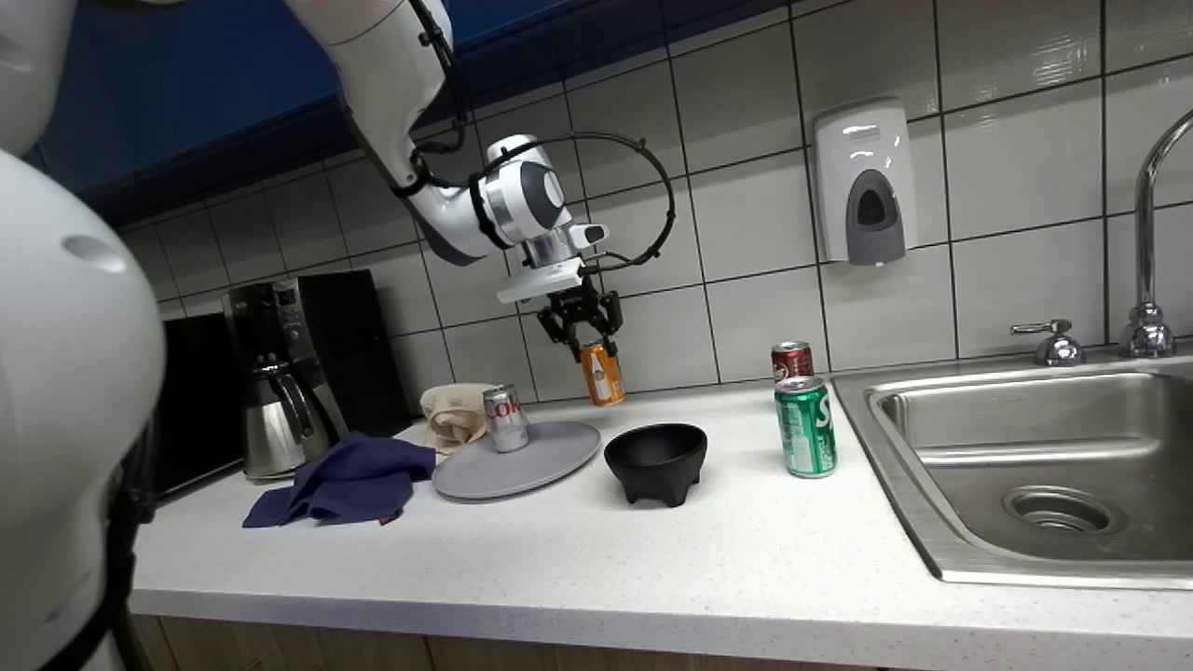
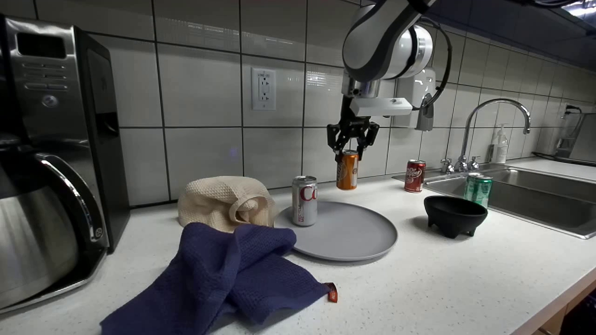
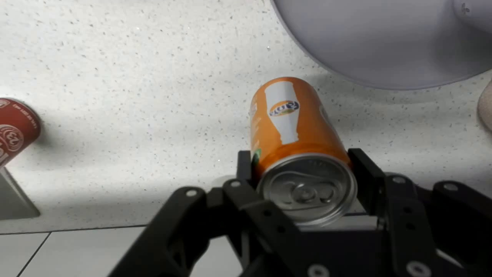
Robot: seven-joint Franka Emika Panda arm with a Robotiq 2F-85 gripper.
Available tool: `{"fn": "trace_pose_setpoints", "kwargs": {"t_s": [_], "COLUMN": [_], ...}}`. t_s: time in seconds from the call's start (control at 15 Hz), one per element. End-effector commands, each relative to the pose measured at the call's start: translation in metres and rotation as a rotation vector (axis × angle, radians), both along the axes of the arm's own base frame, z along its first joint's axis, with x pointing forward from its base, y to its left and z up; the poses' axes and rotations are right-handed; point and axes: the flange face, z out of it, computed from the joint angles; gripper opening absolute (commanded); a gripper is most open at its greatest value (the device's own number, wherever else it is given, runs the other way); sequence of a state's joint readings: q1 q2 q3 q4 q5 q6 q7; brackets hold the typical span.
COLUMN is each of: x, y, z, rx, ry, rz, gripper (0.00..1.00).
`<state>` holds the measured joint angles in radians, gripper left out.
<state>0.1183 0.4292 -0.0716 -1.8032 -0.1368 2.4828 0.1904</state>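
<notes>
One orange can (image 3: 296, 119), clamped on both sides near its upper end by my claw (image 3: 302, 169), hangs nearly upright above the counter (image 1: 578, 568), near the gray plate (image 2: 349, 232). On the plate I see a silver can (image 2: 305, 202) standing. Just beside the plate lie a blue cloth (image 2: 223, 270) and a beige cloth (image 2: 219, 200); near the plate stands a black bowl (image 1: 655, 461). Well apart from the plate, a red can (image 2: 414, 176) and a green can (image 1: 807, 429) stand upright.

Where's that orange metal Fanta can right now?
The orange metal Fanta can is held by the black gripper above the white speckled counter. In both exterior views it's right of the silver metal can on the round gray plate.
</notes>
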Motion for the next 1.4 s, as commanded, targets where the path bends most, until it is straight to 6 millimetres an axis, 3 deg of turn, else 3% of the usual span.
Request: {"fn": "trace_pose_setpoints", "kwargs": {"t_s": [0.0,0.33,0.73,1.33], "x": [0.018,0.028,0.022,0.001], "y": [0.014,0.036,0.057,0.060], "z": [0.004,0.000,-0.001,-0.006], "rx": [-0.012,-0.020,-0.028,-0.012], "ry": [0.028,0.048,0.047,0.037], "rz": [-0.001,0.024,0.047,0.049], "gripper": [0.38,0.38,0.38,0.38]}}
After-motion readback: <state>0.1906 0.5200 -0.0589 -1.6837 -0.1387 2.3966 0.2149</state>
